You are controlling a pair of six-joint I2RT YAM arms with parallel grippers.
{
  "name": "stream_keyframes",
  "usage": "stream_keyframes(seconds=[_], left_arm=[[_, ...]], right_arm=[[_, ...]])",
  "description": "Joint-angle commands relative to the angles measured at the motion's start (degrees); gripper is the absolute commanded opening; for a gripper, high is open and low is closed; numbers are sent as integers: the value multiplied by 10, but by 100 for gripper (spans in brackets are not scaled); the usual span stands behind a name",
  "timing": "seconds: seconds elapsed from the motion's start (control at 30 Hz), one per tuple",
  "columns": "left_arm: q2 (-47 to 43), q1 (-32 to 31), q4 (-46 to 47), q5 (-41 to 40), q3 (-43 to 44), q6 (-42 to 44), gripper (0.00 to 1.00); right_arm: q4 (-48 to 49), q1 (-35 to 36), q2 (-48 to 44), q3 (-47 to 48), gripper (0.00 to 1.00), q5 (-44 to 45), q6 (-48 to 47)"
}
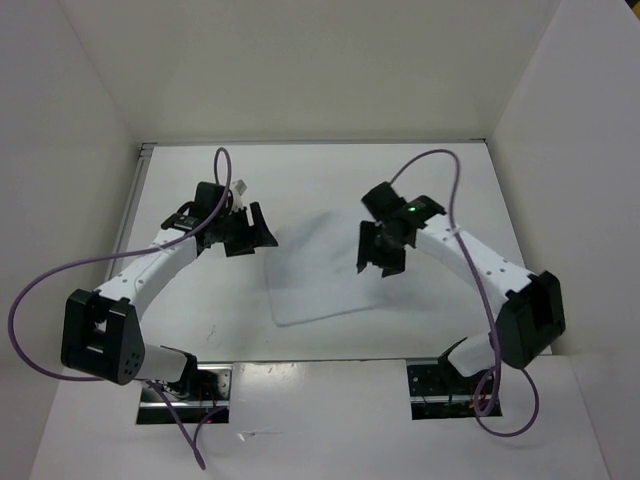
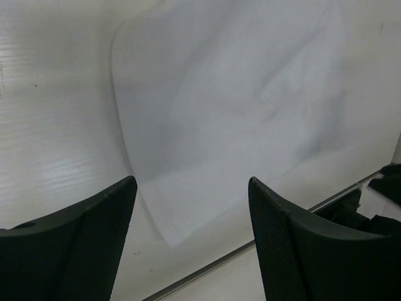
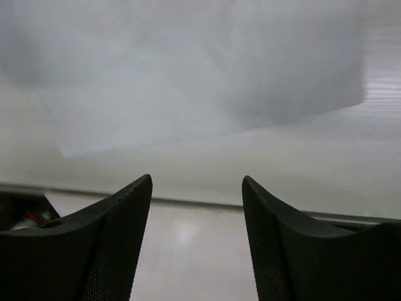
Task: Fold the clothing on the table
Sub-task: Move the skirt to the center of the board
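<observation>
The clothing [image 1: 318, 272] lies flat on the table [image 1: 200, 290] as a thin white sheet between the two arms. It fills much of the left wrist view [image 2: 232, 119], and in the right wrist view the clothing [image 3: 207, 75] lies ahead of the fingers. My left gripper [image 1: 252, 233] hovers just left of its upper left corner, open, nothing between its fingers [image 2: 94, 232]. At the garment's upper right edge, my right gripper [image 1: 380, 256] also stands open and empty, above the fabric.
A thin metal rail [image 2: 250, 251] runs along the table's near edge, also seen as a rail [image 3: 188, 202] in the right wrist view. White walls [image 1: 90, 120] enclose the table on three sides. Purple cables [image 1: 50, 290] loop beside both arms.
</observation>
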Motion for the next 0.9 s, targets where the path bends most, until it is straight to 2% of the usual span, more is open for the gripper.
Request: stream_keyframes(seconds=[0.0,0.07,0.1,0.13,0.2,0.23,0.27,0.3,0.33,0.37,0.47,0.63,0.73,0.87], left_arm=[[10,0,-7,12,65,37,79],[43,0,5,50,102,60,78],[89,-9,5,70,125,90,76],[115,-14,5,109,183,106,76],[200,-31,-5,144,248,145,72],[229,-38,-14,157,282,182,59],[290,-51,-39,158,356,205,48],[319,-59,-50,151,390,221,35],[347,-66,-60,146,422,252,21],[394,-76,-68,146,450,266,1],[457,-85,-68,146,517,285,0],[519,-91,-62,123,537,283,0],[526,-91,-39,118,504,262,0],[511,-91,-9,61,430,203,0]], right_arm=[[10,-82,-103,-23,65,58,48],[63,-132,-129,-91,65,40,89],[76,-151,-141,-113,64,29,106],[102,-184,-165,-151,62,22,119],[119,-204,-184,-179,53,15,153],[133,-209,-189,-200,38,7,159],[133,-209,-189,-208,27,6,159],[140,-209,-183,-216,16,0,159],[140,-209,-157,-227,6,0,159],[140,-209,-143,-232,0,0,159],[160,-204,-93,-244,0,-19,159],[178,-204,-35,-250,0,-30,159],[187,-204,13,-224,0,-18,159],[216,-204,99,-175,0,13,146]])
